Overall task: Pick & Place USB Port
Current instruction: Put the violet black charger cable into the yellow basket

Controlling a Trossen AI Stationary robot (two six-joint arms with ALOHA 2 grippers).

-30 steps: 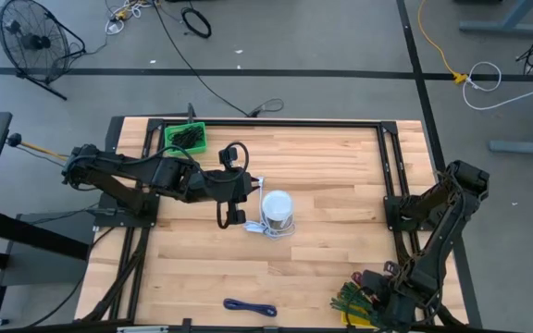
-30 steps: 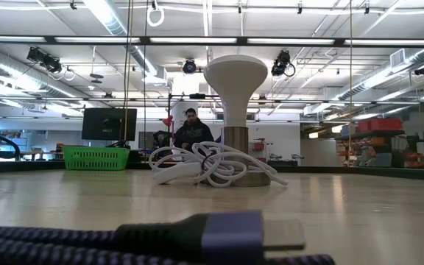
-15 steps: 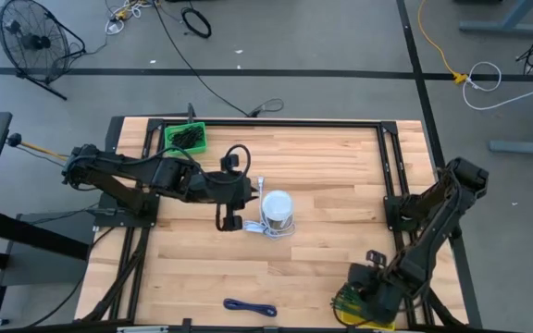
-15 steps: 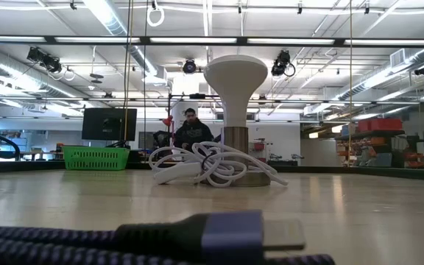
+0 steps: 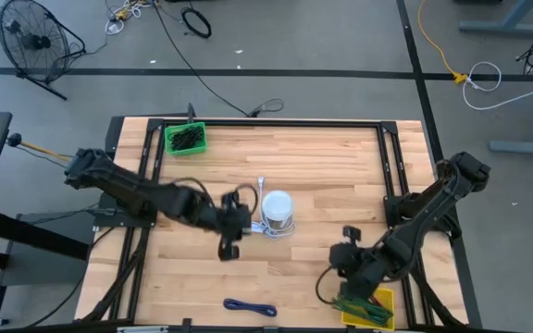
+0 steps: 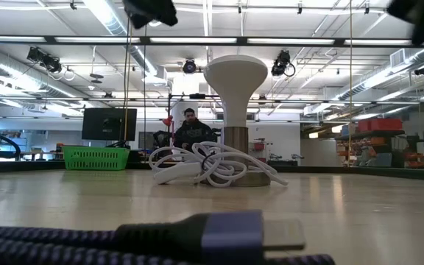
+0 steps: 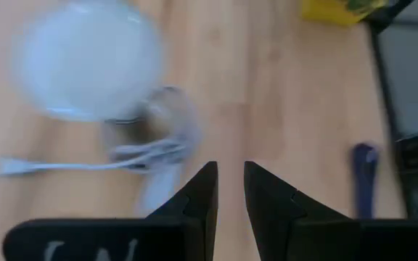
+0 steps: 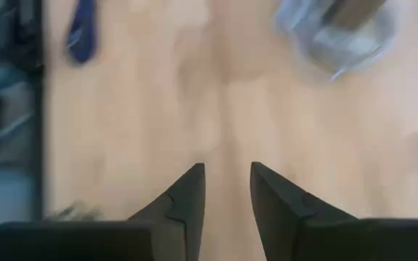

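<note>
From above, your left gripper (image 5: 229, 248) sits just beside the white round-topped hub with its white coiled cable (image 5: 277, 212) at mid-table, but is well above that cable. Both wrist views show slightly parted, empty fingers. The right gripper (image 5: 349, 258) hovers near the front-right corner.

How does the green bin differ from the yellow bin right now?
The green bin sits at the table's far left corner, clear of both arms; the yellow bin sits at the near right edge, partly under the right arm. The green bin holds dark items; the yellow bin holds greenish ones. Both are small open containers.
</note>
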